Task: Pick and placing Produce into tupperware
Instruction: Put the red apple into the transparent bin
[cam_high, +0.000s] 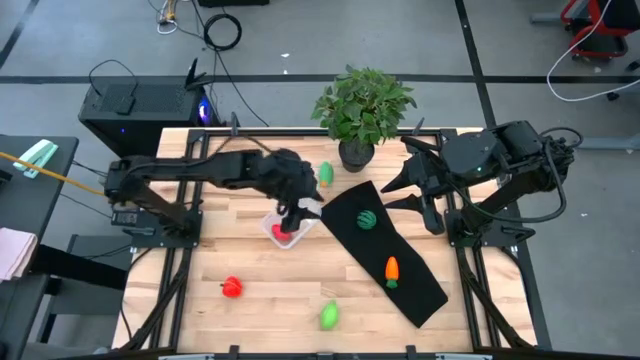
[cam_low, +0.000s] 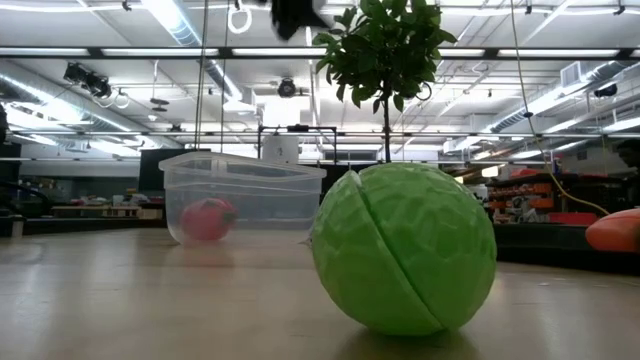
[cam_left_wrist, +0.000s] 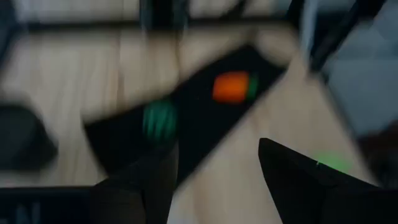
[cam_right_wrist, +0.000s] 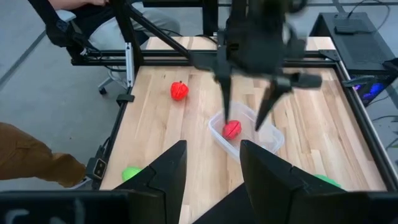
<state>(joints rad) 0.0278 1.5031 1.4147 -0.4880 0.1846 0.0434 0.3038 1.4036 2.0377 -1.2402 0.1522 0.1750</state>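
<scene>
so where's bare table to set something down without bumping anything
Bare wood lies between the red piece and the tupperware, and along the left edge. It is crowded mid-table: the left gripper hangs open over the tupperware beside the black mat and potted plant.

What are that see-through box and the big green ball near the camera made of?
The tupperware looks like thin, glossy clear plastic: the red piece inside shows through its walls. The green ball seems to be moulded plastic or rubber with a matte, bumpy leaf-patterned skin and a seam line; which of the two cannot be told.
</scene>
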